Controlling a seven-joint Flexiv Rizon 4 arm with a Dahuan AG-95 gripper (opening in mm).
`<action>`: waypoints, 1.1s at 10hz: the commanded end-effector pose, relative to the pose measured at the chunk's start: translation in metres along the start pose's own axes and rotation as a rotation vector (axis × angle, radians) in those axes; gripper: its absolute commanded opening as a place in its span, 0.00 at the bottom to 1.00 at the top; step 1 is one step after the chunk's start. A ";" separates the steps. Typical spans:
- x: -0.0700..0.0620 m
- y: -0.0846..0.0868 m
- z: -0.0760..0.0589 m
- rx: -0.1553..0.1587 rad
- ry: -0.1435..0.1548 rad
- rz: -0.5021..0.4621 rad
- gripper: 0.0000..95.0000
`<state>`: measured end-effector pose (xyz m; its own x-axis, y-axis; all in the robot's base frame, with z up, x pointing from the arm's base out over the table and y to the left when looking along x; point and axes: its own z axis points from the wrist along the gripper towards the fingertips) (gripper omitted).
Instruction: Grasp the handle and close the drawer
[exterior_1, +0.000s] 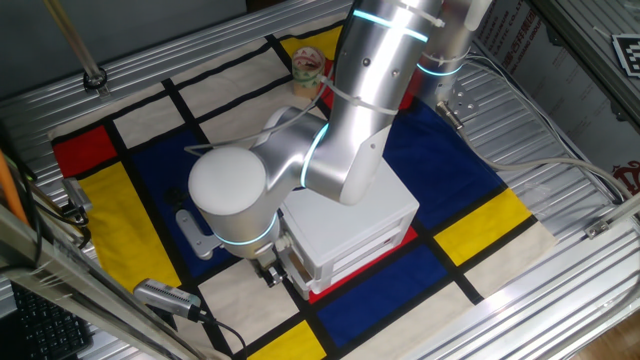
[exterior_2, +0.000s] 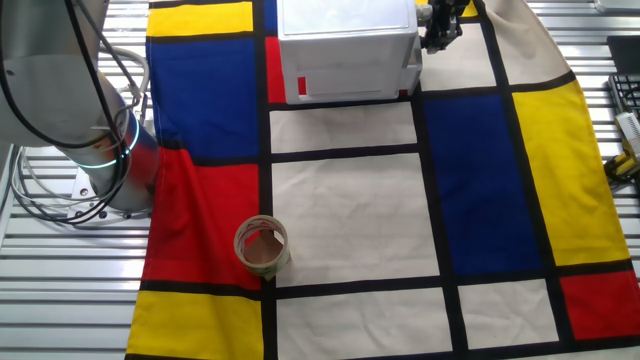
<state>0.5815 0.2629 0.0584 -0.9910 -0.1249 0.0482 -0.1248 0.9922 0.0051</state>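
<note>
pincer (exterior_2: 437, 28) at the drawer (exterior_1: 300, 262) front — grip state can't tell; no legible writing.

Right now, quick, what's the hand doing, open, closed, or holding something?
Hand: right at the front of the white cabinet; cannot tell whether it is open, closed or gripping the handle, since the arm blocks it.

There was one arm (exterior_1: 350, 120), carrying one gripper (exterior_1: 272, 268) with two fingers. One white cabinet (exterior_1: 355, 225) stood on one patterned cloth (exterior_2: 350, 210), and one drawer (exterior_1: 300, 262) showed at its front. One roll of tape sat on the cloth (a small round one, seen in both views). One dark cylindrical device (exterior_1: 165, 297) lay near the table's edge.
</note>
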 end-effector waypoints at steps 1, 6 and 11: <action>0.000 0.000 0.000 -0.001 -0.001 0.004 0.00; 0.000 0.000 0.000 -0.002 0.000 -0.002 0.00; -0.001 0.000 0.000 -0.009 -0.004 -0.005 0.40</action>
<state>0.5830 0.2636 0.0581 -0.9904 -0.1303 0.0464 -0.1296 0.9914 0.0173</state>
